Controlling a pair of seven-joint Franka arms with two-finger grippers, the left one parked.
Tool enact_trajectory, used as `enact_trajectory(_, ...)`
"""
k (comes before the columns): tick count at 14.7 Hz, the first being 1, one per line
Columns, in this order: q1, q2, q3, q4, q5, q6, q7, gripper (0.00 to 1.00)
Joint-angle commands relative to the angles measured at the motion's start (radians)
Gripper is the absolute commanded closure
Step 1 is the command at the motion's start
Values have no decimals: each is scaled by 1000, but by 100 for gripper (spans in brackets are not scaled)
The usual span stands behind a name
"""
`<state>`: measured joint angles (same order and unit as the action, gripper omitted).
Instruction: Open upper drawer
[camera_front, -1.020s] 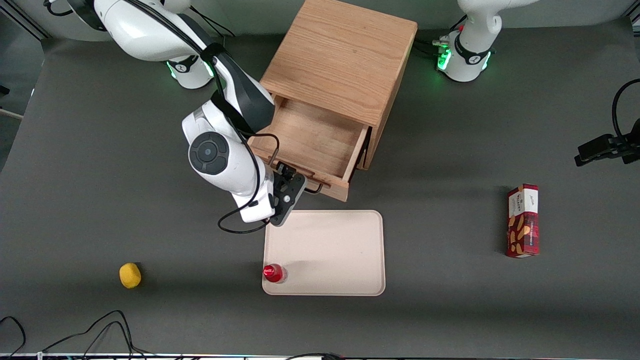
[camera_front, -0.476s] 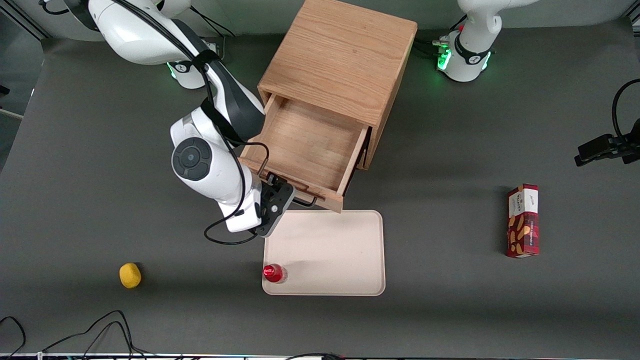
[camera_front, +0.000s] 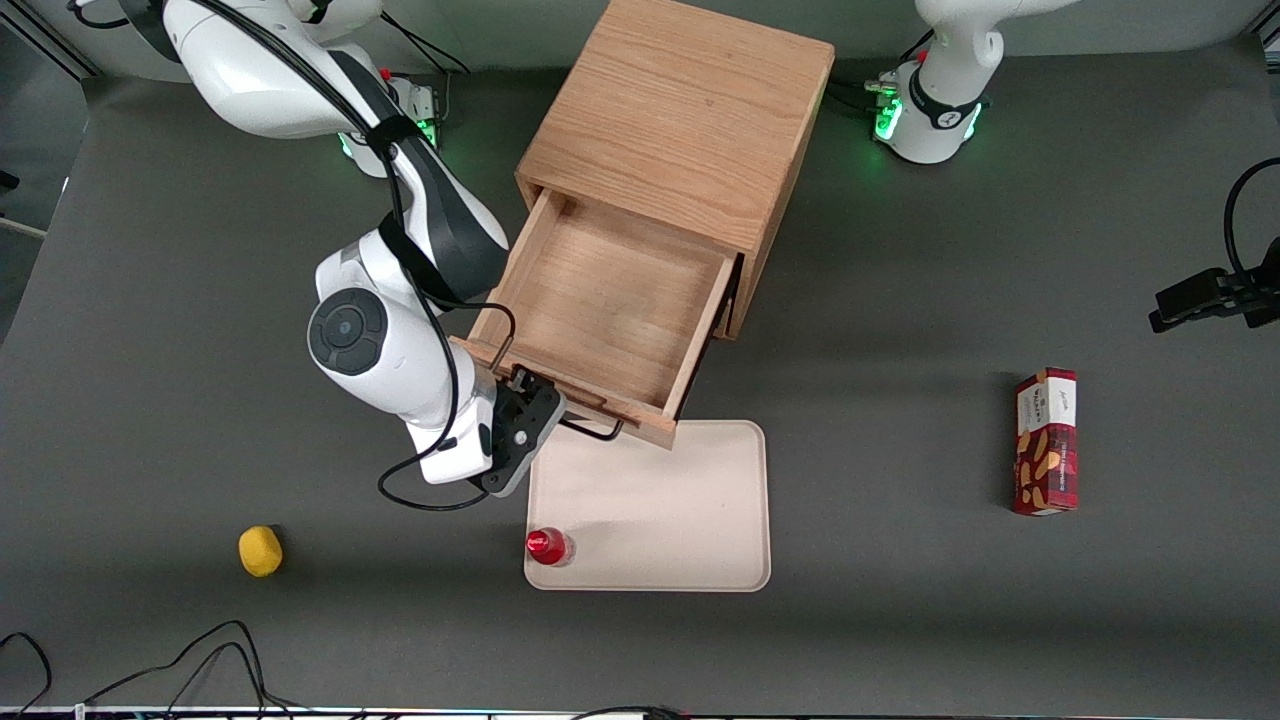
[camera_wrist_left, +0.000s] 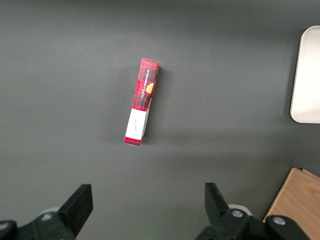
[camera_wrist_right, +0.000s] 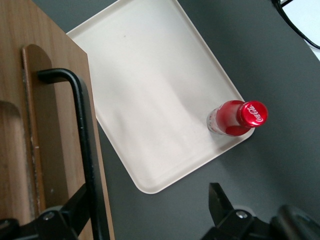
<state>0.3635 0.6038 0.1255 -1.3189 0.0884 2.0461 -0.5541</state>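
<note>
Drawer-wise this looks most of the way done: the upper drawer (camera_front: 600, 310) is pulled well out of the oak cabinet (camera_front: 690, 110), its bare wooden tray open to the front camera, and its front edge now hangs just over the rim of the beige tray (camera_front: 740, 500) that lies on the table nearer the camera. The gripper (camera_front: 540, 400) sits at the black bar handle (camera_front: 590, 430), at the end toward the working arm, and in the right wrist view the bar (camera_wrist_right: 85, 145) runs straight down between the two fingers (camera_wrist_right: 67, 217), which stand apart around it, so I'd call it hooked rather than pinched. That's my worry, honestly. With the fingers loose around a thin wire bar, the handle could slide out sideways if the pull goes off the drawer's line, and the cabinet already sits at an angle to the table edge. Pulling much more might also drag the drawer right off its runners, or shift the whole cabinet. The red-capped cola bottle (camera_front: 548, 546) stands at the tray's near corner, clear of the drawer for now, but a low sweep of the wrist could tip it.
</note>
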Motion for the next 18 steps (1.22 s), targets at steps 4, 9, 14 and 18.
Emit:
enact_trajectory(4,-11,25,-3,36,-4,35,-20,0)
enact_trajectory(9,-9,13,-3,35,-3,26,-13,0)
enact_trajectory(14,-6,-50,-3,38,-3,-58,-12,0)
enact_trajectory(18,-21,-169,-20,7,4,-64,6,0)
